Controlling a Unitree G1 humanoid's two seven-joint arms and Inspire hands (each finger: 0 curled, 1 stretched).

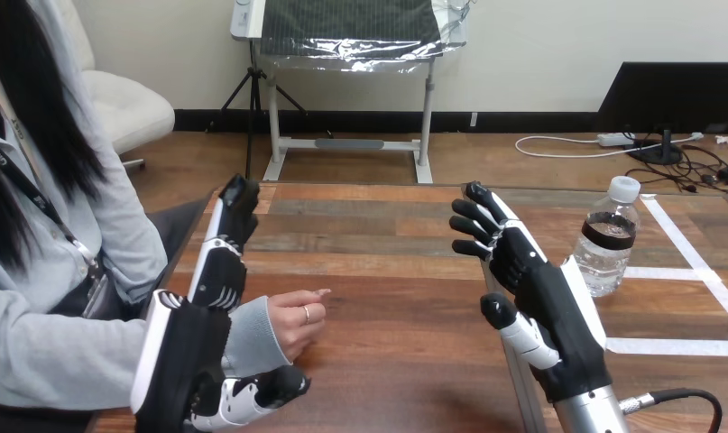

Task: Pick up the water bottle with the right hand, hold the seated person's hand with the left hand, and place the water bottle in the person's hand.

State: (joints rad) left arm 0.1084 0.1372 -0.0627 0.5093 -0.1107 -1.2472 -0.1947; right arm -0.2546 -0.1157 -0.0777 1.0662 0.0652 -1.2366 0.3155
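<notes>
Wooden table (387,316), head view: the water bottle (607,242) stands upright at the far right, just beside the right hand (533,290), whose fingers are spread and empty. The left hand (198,347) hovers straight-fingered beside the person's hand (297,322), not clasping it. The pickup seems still to come and calls for a reach to the right and a wrap round the bottle.

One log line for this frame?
right hand open, apart from bottle | bottle upright on table | left hand open beside person's wrist | bottle not yet picked
</notes>
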